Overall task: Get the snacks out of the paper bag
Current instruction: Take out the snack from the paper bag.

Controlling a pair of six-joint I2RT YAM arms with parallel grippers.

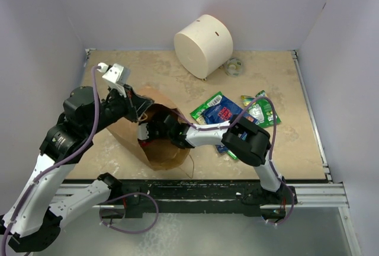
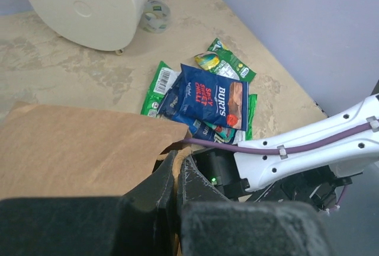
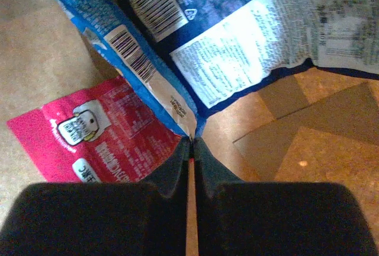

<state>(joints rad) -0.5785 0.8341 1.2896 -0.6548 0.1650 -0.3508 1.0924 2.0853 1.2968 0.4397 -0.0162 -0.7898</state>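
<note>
The brown paper bag (image 1: 127,136) lies on its side at the table's left, mouth facing right. My left gripper (image 1: 137,109) is shut on the bag's upper rim (image 2: 177,160), holding the mouth open. My right gripper (image 1: 155,131) reaches inside the bag. In the right wrist view it (image 3: 192,143) is shut on the corner of a light-blue packet (image 3: 133,60), with a dark blue packet (image 3: 237,19) and a red packet (image 3: 100,137) beside it on the bag's floor. Several packets lie outside on the table: a dark blue one (image 1: 225,114) (image 2: 213,99) and green ones (image 1: 208,105) (image 1: 262,111).
A big white cylinder (image 1: 203,45) stands at the back, with a small clear tape roll (image 1: 234,66) to its right. Purple walls close in the table on three sides. My right arm (image 1: 246,140) lies across the pile of packets.
</note>
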